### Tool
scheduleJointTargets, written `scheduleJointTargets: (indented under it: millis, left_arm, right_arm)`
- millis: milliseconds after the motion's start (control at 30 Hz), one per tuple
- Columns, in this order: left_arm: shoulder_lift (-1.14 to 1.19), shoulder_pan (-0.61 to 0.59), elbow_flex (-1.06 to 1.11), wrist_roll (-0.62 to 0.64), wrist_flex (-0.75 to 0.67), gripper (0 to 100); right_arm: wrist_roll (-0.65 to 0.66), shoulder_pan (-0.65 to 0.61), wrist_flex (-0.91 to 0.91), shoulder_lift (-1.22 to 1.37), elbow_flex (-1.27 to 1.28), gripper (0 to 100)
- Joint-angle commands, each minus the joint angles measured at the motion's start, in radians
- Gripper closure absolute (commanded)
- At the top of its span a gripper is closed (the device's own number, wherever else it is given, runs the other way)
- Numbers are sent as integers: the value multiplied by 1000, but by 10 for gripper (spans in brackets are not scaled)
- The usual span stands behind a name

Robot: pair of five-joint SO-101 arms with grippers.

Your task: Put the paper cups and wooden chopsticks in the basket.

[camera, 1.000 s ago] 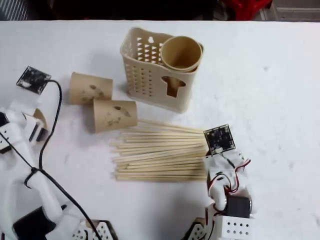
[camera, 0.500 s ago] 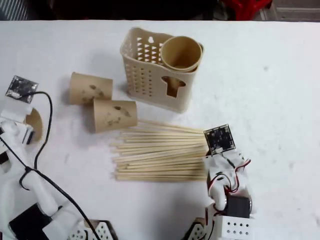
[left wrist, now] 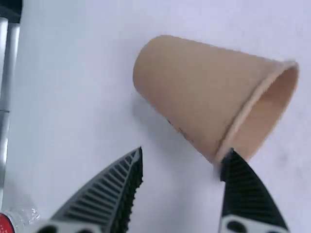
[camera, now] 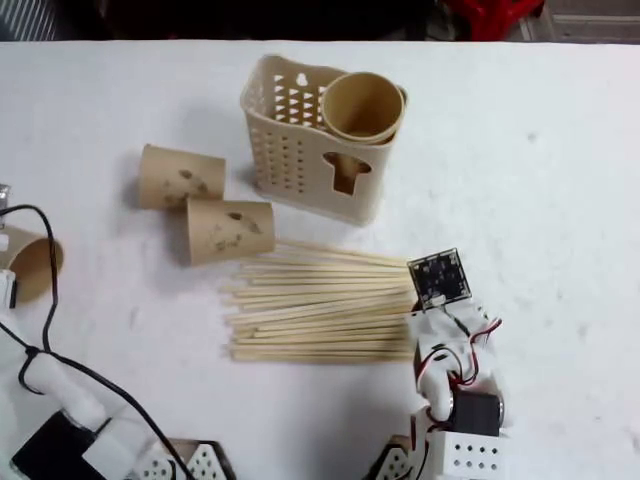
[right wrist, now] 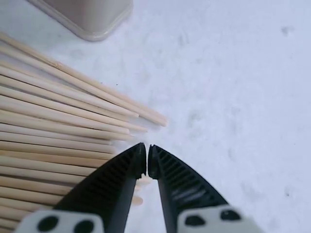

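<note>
The left pincer (left wrist: 184,154) stands apart before a tan paper cup (left wrist: 204,92) lying sideways on the white counter (left wrist: 73,73). The right pincer (right wrist: 146,146), pressed together, sits at the wooden chopsticks (right wrist: 48,126) near the beige perforated basket (camera: 290,150).

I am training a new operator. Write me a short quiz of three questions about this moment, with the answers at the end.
1. True or false: the right gripper has its jaws wide open.
2. What stands inside the basket? A) nested paper cups B) chopsticks C) nothing
3. Fill in the word: the left gripper is open, and the cup in front of it lies on its ____.

Key: 1 false, the jaws are shut. 2 A. 3 side.
</note>
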Motion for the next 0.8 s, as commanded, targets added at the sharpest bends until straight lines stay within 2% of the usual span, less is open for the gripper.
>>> scheduleJointTargets:
  millis: [0, 167, 433, 567, 767]
  left_arm:
    - [-2, -7, 74, 77, -187, 740]
    - [-2, 7, 181, 166, -365, 740]
    - [-1, 71, 370, 172, -655, 740]
    - [1, 81, 382, 172, -674, 743]
    - [1, 81, 368, 169, -680, 838]
  right_arm:
    - [6, -1, -15, -5, -5, 974]
    - [6, -1, -15, -5, -5, 974]
    - [6, -1, -15, -5, -5, 974]
    - [6, 1, -15, -5, -5, 974]
    - [6, 4, -15, -5, -5, 974]
